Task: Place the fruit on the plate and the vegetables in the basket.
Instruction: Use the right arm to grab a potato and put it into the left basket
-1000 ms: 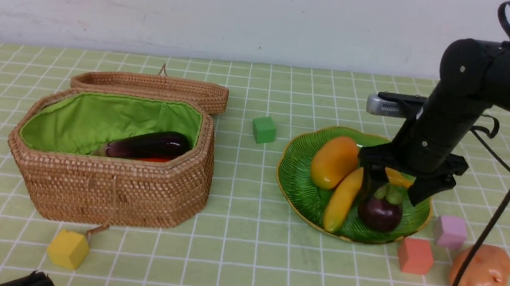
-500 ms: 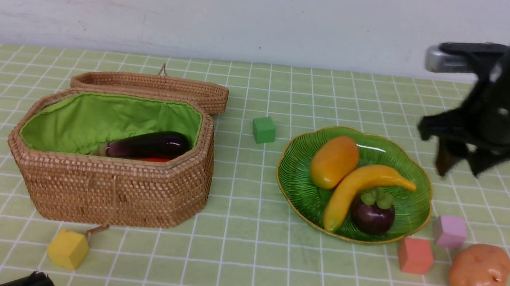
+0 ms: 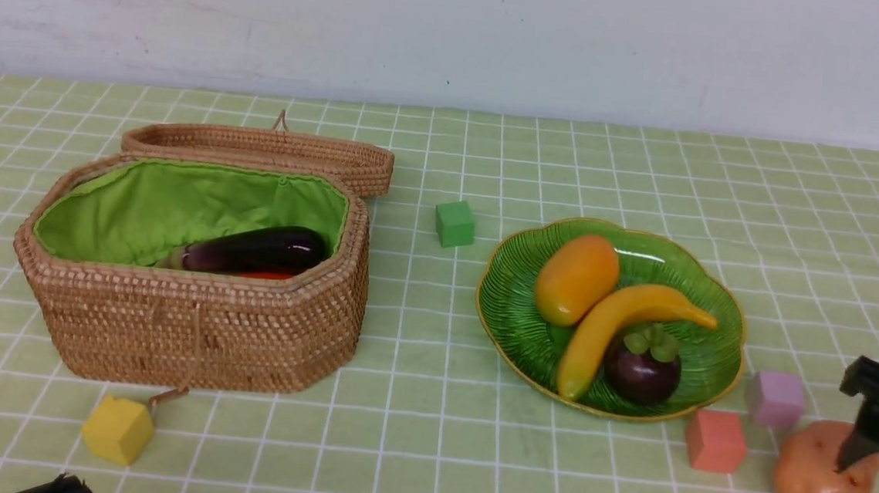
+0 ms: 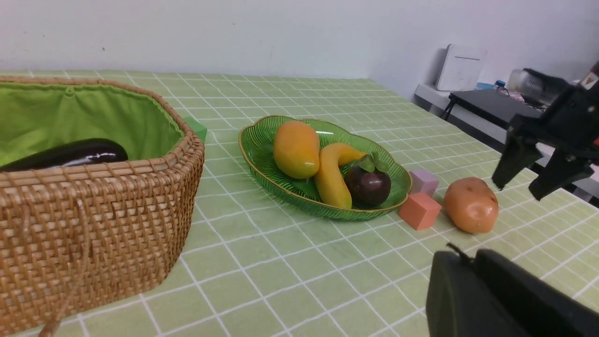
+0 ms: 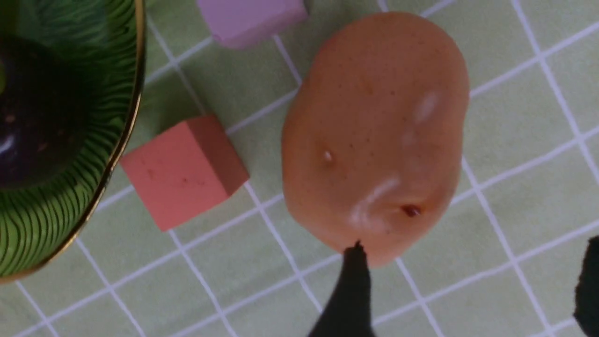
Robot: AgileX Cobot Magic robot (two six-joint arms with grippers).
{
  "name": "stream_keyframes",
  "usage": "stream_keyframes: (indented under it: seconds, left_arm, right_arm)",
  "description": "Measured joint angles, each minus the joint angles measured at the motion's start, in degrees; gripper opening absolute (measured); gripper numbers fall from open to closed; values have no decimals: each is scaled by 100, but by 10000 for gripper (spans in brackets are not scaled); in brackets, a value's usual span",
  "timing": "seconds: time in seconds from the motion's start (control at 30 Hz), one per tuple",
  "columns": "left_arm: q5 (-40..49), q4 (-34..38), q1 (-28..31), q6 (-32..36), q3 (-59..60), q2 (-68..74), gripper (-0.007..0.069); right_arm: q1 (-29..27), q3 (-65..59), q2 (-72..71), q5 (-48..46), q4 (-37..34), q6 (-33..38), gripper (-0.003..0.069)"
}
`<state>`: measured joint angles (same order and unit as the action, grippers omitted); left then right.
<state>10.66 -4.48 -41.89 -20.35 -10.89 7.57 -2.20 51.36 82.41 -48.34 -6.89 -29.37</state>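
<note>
Two cubes crowd the potato (image 3: pixel 817 482) on the side toward the plate (image 3: pixel 509 305): the coral cube (image 3: pixel 715 440) just beside it, the lilac cube (image 3: pixel 775 398) near, the plate's rim behind them. Its other sides show bare bench (image 3: pixel 413 399). An open lane runs between plate and basket (image 3: pixel 194 330); the basket's mouth stands uncovered.

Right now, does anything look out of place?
Yes: the potato lies on the cloth near the coral cube, outside the basket, though it is a vegetable. The plate holds all three fruits; nothing looks spilled or damaged.
</note>
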Motion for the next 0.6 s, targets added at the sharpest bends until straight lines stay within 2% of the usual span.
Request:
stream_keyframes:
  seconds: [0.07, 0.17, 0.37, 0.6]
  left_arm:
    - [0, 7, 0, 0, 0, 0, 39]
    - [0, 14, 0, 0, 0, 0, 39]
    - [-5, 19, 0, 0, 0, -5, 39]
    - [-23, 19, 0, 0, 0, -5, 39]
  right_arm:
    - [0, 0, 189, 198, -66, 0, 671]
    - [0, 0, 456, 466, -95, 7, 671]
    - [0, 0, 937, 1039, -216, 23, 604]
    - [13, 61, 1389, 1349, -352, 80, 588]
